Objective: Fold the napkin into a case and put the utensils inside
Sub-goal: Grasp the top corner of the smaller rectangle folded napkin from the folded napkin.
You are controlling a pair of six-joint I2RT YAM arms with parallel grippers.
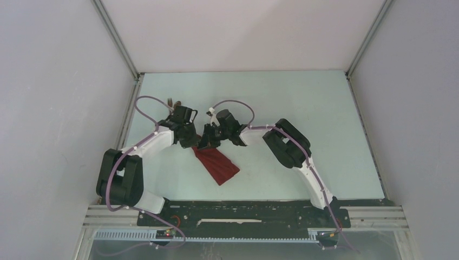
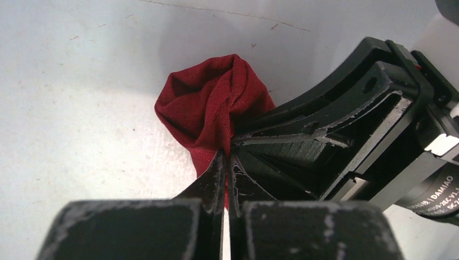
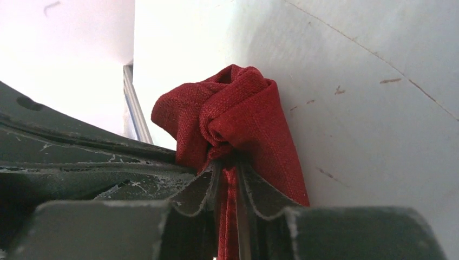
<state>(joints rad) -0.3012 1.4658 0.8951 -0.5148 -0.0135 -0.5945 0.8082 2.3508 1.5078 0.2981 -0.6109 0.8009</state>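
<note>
Left gripper [image 1: 190, 140] and right gripper [image 1: 210, 138] meet tip to tip, left of the table's [image 1: 303, 119] centre. Both are on the far end of the napkin [image 1: 217, 162]. From there the cloth trails toward the near edge as a rumpled dark red strip lying on the surface. Small brown tips [image 1: 172, 101] show beyond the left wrist. They may be the utensils but are too small to confirm.

Left wrist view: left gripper [image 2: 225, 162] jaws are pinched almost together with red cloth sandwiched between them. The napkin [image 2: 216, 103] bunches into a twisted wad just past the tips. The right gripper [image 2: 238, 140] enters from the right, and its tips reach the same wad.

Right wrist view: right gripper [image 3: 227, 176] jaws are nearly closed on a thin fold that runs down between them. The wad [image 3: 238, 114] sits just above the tips.

Handling estimate: the cloth is light and limp, and its coarse weave should not slip from the pads. It will hold no shape unaided. 2 pinches on 1 bunch only twist it. Holds on 2 separate corners, well apart, should spread it flat. No case is formed yet.
</note>
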